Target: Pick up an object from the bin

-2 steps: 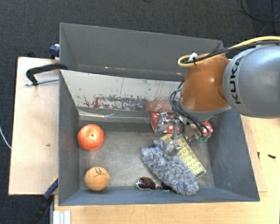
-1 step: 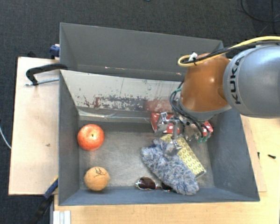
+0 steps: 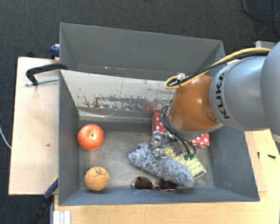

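My gripper [image 3: 157, 150] hangs low in the right half of the bin, its metal tip right at the upper edge of a fuzzy blue-grey cloth [image 3: 158, 165]. A red packet with white dots [image 3: 200, 139] lies just behind it, partly hidden by the arm. A yellow-green patterned card [image 3: 193, 166] sticks out from under the cloth on the right. Dark sunglasses [image 3: 154, 184] lie along the front wall just below the cloth.
A red apple [image 3: 90, 136] sits at the left of the bin floor. An orange ball with a dark mark [image 3: 96, 178] rests in the front left corner. The arm and its orange cover hang over the bin's right back part.
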Controlling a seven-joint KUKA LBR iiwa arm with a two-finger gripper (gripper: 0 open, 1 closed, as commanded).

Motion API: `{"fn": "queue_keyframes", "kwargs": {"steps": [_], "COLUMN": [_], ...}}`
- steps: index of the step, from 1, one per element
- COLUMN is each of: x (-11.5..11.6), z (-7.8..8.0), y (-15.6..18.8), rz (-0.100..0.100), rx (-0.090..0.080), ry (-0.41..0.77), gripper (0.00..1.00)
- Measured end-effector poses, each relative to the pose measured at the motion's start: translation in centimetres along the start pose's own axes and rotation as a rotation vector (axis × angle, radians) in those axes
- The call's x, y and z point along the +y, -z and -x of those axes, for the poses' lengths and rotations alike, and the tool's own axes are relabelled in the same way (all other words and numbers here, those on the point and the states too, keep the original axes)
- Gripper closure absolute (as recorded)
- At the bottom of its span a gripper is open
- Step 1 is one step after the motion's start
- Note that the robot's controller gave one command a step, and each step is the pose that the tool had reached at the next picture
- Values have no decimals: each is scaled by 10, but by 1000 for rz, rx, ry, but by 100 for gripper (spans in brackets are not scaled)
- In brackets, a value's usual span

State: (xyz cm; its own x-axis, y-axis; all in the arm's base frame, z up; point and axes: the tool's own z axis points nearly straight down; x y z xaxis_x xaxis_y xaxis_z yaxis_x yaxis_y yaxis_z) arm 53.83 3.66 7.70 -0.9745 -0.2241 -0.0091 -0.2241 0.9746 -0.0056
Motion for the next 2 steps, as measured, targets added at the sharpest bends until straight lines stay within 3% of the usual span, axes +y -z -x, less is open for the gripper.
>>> {"fn": "queue_keyframes", "kwargs": {"steps": [1, 2], "x": [0, 28], "z": [0, 3], "y": [0, 164], "rz": [0, 6], "rx": [0, -1], "ry": [0, -18], "gripper": [100, 100]}}
